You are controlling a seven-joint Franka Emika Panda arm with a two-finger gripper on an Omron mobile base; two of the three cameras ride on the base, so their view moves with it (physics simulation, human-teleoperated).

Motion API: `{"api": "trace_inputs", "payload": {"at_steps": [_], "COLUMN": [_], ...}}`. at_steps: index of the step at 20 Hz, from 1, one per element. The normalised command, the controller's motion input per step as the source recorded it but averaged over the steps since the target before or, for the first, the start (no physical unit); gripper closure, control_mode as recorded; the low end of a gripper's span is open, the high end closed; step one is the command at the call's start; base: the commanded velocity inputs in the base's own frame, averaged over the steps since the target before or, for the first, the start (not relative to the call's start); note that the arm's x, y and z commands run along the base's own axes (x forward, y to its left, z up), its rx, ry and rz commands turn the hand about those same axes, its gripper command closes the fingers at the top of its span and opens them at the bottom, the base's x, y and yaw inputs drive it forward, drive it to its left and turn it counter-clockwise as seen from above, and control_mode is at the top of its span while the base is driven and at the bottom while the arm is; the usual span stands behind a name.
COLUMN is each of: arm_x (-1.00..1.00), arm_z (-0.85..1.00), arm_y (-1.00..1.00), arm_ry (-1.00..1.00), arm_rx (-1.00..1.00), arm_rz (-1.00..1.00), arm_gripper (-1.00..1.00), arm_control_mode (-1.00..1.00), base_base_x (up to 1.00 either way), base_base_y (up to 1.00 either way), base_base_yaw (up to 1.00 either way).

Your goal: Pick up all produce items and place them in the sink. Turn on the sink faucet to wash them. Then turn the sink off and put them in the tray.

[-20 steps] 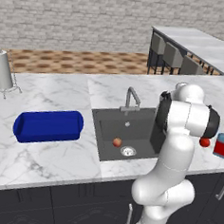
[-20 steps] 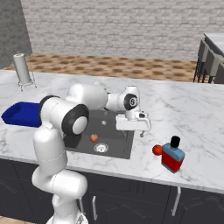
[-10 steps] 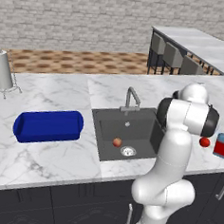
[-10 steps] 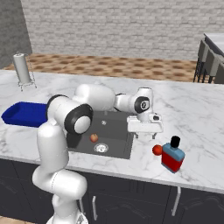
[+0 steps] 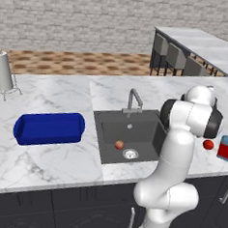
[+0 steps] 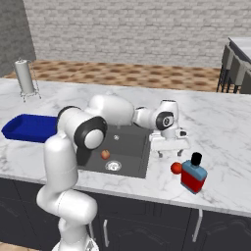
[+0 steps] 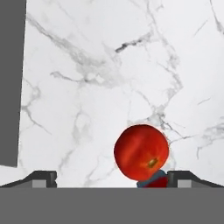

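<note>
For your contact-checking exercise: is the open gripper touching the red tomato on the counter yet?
Apart. In the right base view the gripper hangs above the marble counter, with bare counter between its fingertips and the tomato.

Two round fruits: one apple (image 5: 119, 145) in the sink (image 5: 148, 130), one tomato (image 5: 208, 144) on the counter (image 5: 49, 161). One blue tray (image 5: 49, 128), one faucet (image 5: 132, 101).

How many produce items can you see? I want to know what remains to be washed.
2. An orange-red fruit lies in the sink beside the drain. A red tomato sits on the counter right of the sink, near the red-and-blue bottle. Others may be hidden behind the arm.
</note>
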Motion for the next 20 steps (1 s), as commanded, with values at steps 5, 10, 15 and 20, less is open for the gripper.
{"api": "trace_inputs", "payload": {"at_steps": [5, 10, 15, 20], "arm_x": [0.0, 0.0, -0.05, -0.35], "arm_z": [-0.28, -0.25, -0.09, 0.0], "arm_y": [-0.13, -0.08, -0.15, -0.1], "arm_ry": [0.0, 0.0, 0.0, 0.0], "arm_rx": [0.0, 0.0, 0.0, 0.0], "arm_rz": [0.23, 0.25, 0.2, 0.14], "arm_gripper": [-1.0, -1.0, -1.0, -1.0], "arm_control_mode": [-1.0, -1.0, -1.0, -1.0], "base_base_x": [0.0, 0.0, 0.0, 0.0], "base_base_y": [0.0, 0.0, 0.0, 0.0], "base_base_yaw": [0.0, 0.0, 0.0, 0.0]}}
